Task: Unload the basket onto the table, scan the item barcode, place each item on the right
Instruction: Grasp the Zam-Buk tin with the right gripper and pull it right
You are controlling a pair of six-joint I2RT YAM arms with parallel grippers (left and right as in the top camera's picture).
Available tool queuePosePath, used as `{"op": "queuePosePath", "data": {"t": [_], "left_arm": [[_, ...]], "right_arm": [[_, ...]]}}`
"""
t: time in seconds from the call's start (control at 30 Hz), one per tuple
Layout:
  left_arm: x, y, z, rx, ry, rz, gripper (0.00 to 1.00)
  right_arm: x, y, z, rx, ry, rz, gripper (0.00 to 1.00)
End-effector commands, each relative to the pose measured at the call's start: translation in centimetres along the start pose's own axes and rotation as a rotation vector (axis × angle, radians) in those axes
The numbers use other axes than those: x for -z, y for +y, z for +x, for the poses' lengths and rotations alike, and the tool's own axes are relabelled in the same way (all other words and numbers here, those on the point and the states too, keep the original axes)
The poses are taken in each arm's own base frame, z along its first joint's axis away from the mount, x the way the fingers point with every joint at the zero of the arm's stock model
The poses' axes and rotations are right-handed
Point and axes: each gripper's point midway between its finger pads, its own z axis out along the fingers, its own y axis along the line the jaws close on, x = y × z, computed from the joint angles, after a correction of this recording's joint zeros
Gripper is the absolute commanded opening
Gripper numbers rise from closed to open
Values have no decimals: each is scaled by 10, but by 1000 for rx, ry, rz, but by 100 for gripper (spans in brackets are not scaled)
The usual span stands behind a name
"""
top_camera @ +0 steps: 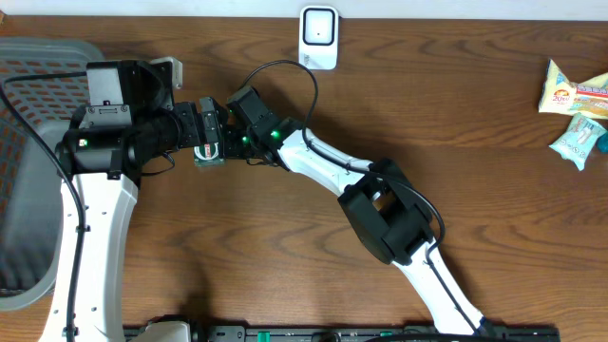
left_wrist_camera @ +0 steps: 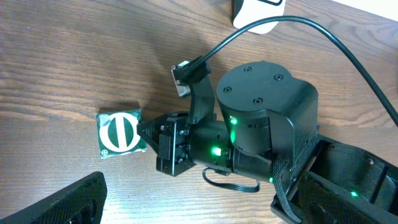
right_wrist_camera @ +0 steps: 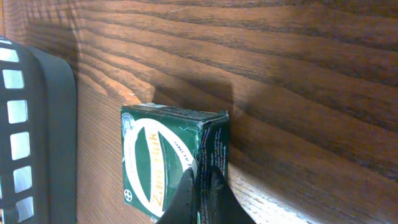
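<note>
Now my right gripper (right_wrist_camera: pixel 202 183) is fully closed at one edge of the green box (right_wrist_camera: pixel 168 158), which lies on the table (top_camera: pixel 475 142) toward nine o'clock. Whether it really pinches the cardboard, I cannot tell. My left gripper (top_camera: pixel 207 125) hangs wide open and empty. I should confirm the hold, lift slowly, then turn the barcode toward the scanner (top_camera: pixel 318 38) at twelve o'clock.
</note>
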Motion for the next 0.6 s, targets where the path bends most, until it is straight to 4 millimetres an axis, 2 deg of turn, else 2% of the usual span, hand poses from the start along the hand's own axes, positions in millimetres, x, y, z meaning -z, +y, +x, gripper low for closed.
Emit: {"op": "queuePosePath", "data": {"t": [0.0,0.2,0.37,0.57], "left_arm": [[-1,1,-1,-14,-1,-6,98],[-1,1,-1,-14,0,-6,98],[-1,1,-1,-14,0,-6,98],[-1,1,-1,-14,-1,-6,98]], "right_arm": [[-10,-41,6,-35,36,86,1],[28,-59,-21,-48,20,133,1],[77,-89,-45,-109,-17,259,1],[133,-125,-61,-69,-54,451,1]]}}
